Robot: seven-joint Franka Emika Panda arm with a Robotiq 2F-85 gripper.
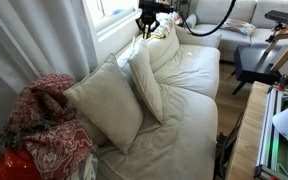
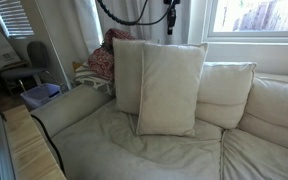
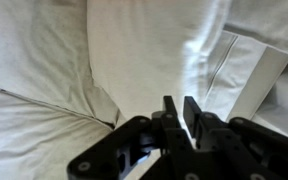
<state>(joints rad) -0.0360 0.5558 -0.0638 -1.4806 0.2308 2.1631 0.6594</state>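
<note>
At the near end of the sofa [image 1: 179,125] a red patterned blanket [image 1: 44,125] is lying in a heap. Just beyond it a big pillow [image 1: 106,100] is leaning against a second pillow [image 1: 144,85], both propped along the sofa's back edge. Farther along that edge a third cushion [image 1: 166,50] is slumping toward the far corner, and the hand [image 1: 148,28] is at the top of it beside the window sill [image 1: 117,28], its fingers drawn almost together and gripping the cushion's top
</note>
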